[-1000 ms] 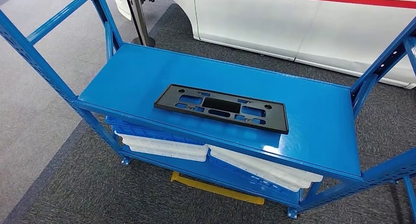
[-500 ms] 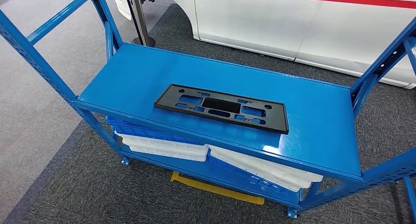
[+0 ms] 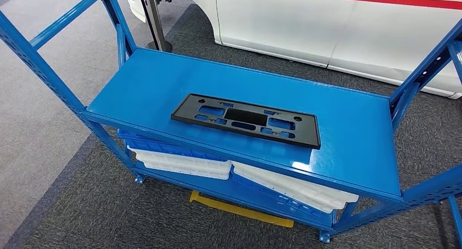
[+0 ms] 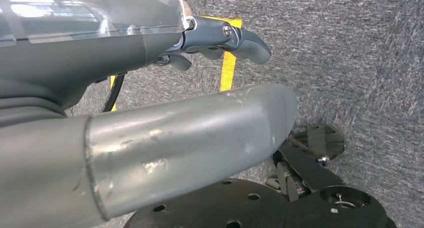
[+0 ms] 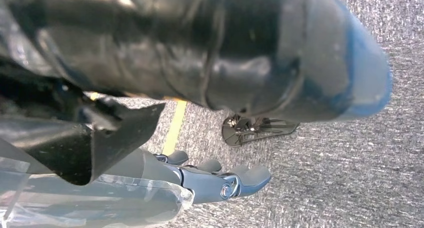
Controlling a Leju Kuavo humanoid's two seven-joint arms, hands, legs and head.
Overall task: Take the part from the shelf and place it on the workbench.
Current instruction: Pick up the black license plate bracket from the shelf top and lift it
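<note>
Nearest to the robot are its own two hands, both hanging low over the grey carpet. The left hand (image 4: 220, 41) holds nothing: its dark fingers (image 4: 245, 38) reach out almost straight and lie apart from the thick grey thumb (image 4: 200, 133), with only air between them. The right hand (image 5: 220, 180) is the same, its fingers (image 5: 250, 177) stretched out and a little apart, touching nothing, so this hand is open and empty too. A yellow line (image 5: 175, 123) on the floor runs under each hand.

In the head view, one yellow strip (image 3: 239, 208) lies on the carpet beneath the blue shelf (image 3: 348, 129). The shelf has two levels that I can see. On the lower level there are stacked trays (image 3: 182, 162), white ones and blue ones in two piles side by side; I cannot count them exactly.

On the upper level lies one part (image 3: 245, 120), a long flat black plate with several cut-out holes. It rests flat near the front edge, about in the middle of the board, a little turned so that its left end comes closer to the edge. No hand touches it.

Behind the shelf one grey post (image 3: 154, 17) stands on a round foot, and beyond it is one white car (image 3: 338, 25) with a red stripe along its side.
</note>
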